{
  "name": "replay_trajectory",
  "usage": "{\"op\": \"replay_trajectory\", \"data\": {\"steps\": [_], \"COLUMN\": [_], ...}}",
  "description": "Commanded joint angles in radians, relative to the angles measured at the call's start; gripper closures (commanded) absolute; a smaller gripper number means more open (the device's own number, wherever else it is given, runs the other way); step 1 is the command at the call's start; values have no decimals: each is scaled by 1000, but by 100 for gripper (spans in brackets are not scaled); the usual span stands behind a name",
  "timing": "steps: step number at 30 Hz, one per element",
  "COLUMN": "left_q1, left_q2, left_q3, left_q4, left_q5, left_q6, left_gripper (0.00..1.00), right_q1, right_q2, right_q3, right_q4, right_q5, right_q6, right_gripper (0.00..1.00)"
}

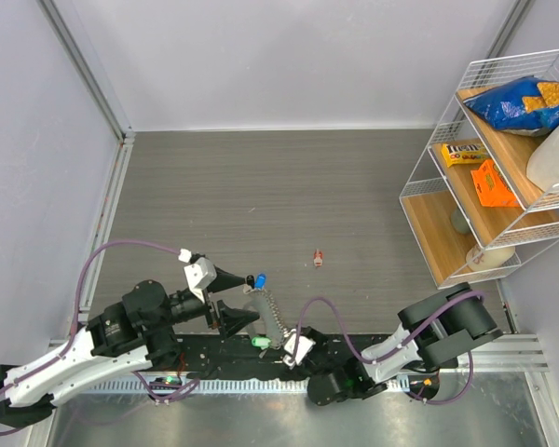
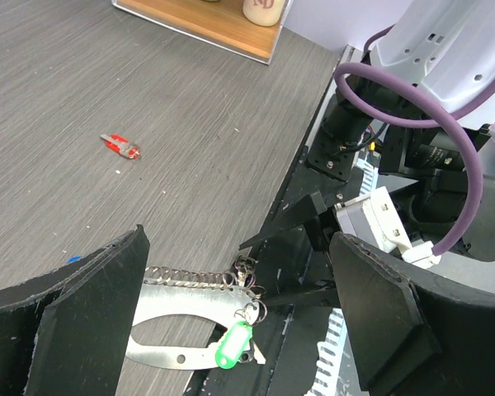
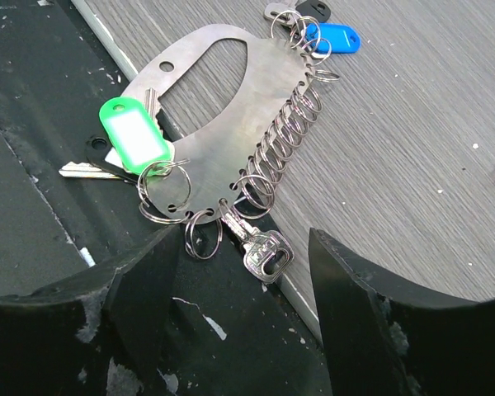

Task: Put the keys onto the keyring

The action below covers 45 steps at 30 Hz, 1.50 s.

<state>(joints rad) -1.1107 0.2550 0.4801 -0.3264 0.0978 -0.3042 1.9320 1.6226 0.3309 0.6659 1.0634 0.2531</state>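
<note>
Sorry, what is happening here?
A keyring lies at the near edge of the table. The robot's left hand and right hand are both open near it and hold nothing. A green key and a blue key seem already attached; a red key lies apart on the table.

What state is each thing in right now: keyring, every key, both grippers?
Keyring, lying flat, partly on the black mat.
Green key, on a ring at the mat end.
Silver key, on a ring at the mat end.
Blue key, at the far-end rings.
Red key, loose on the table, apart from the rest.
Left gripper, open, empty.
Right gripper, open, empty.
</note>
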Motion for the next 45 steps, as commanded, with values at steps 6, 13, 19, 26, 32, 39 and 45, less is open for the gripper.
{"op": "replay_trajectory", "data": {"steps": [6, 13, 19, 26, 32, 39, 45], "left_q1": [-1, -1, 0, -1, -1, -1, -1], "left_q2": [18, 29, 29, 13, -2, 0, 16], "left_q3": [17, 22, 34, 38, 51, 74, 106], "left_q4": [49, 46, 36, 30, 12, 10, 15], "left_q5": [-10, -13, -10, -10, -6, 32, 114], "left_q6": [13, 16, 14, 13, -1, -21, -27], "left_gripper": [0, 0, 0, 0, 0, 1, 0], "right_q1": [-33, -45, -45, -45, -45, -59, -194], "right_q2": [5, -4, -104, -207, -285, -550, -799], "right_q3": [-15, -15, -30, -55, -61, -15, 108], "right_q4": [46, 58, 32, 27, 15, -234, -556], "right_q5": [-28, -57, -95, -137, -192, -301, -535], "right_q6": [-2, -43, -112, -146, -176, -248, -169], "right_gripper": [43, 71, 94, 94, 94, 94, 94]}}
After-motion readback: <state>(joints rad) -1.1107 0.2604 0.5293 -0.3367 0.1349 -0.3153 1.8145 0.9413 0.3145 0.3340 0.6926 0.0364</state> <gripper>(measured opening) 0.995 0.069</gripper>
